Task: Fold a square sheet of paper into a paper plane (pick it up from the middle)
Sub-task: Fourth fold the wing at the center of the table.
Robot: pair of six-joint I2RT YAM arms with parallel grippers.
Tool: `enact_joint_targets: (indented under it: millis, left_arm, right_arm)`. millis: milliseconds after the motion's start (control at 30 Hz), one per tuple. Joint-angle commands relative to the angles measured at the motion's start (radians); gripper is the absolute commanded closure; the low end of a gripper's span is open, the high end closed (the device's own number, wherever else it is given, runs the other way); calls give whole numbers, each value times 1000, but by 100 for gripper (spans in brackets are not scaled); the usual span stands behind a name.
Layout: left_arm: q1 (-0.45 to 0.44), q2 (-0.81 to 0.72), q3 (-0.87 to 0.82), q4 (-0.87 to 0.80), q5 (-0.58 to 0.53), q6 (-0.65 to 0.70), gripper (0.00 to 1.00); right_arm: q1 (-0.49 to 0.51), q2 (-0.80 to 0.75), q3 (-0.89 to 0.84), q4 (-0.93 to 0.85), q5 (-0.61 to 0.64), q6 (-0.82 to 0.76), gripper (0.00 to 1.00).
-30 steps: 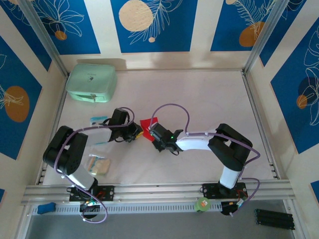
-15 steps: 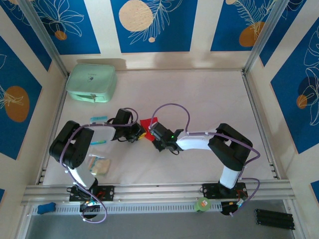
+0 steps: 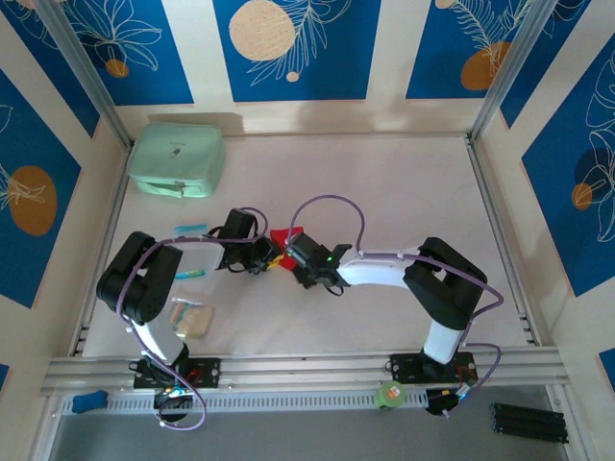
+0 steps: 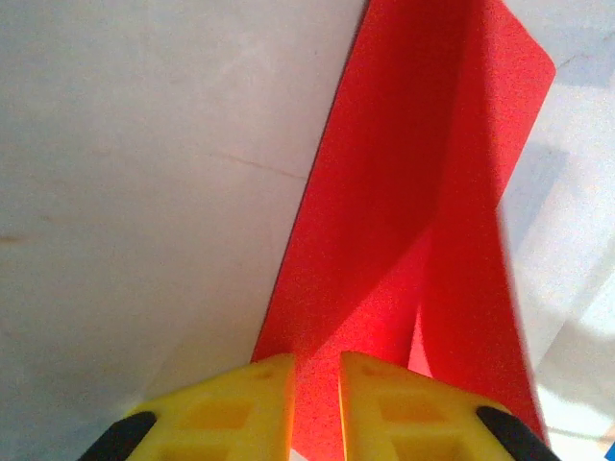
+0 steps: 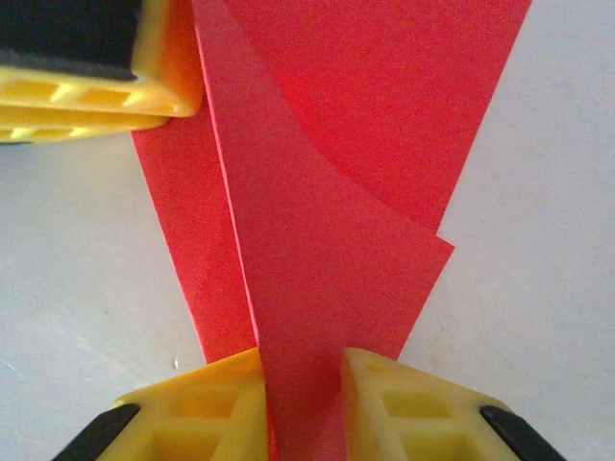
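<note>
- Left gripper (image 4: 317, 370): fingers nearly together, pinching the edge of the part-folded red sheet of paper (image 4: 404, 192).
- Right gripper (image 5: 303, 360): part open and opening around the sheet's raised flap.

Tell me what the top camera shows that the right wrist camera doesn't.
Top camera: the green case in the far left corner and a pale packet near the left arm's base. Right wrist camera: a raised flap running between the right tool's yellow fingers. Shared: the red paper, with the left tool at its edge.
</note>
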Motion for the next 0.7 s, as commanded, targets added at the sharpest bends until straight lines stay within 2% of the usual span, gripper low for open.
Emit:
enact_joint_targets:
  millis: [0,300,667]
  left_arm:
    - [-10,29,9,-38,7,22,79]
    - [-10,29,8,-47,2,25,79]
    - [-10,23,10,-53,-1,27,79]
  right_arm:
    - [23,3,43,-93,45,49,76]
    - [43,34,81,-130,68,82,76]
    - [41,45,70,-101,38,80,86]
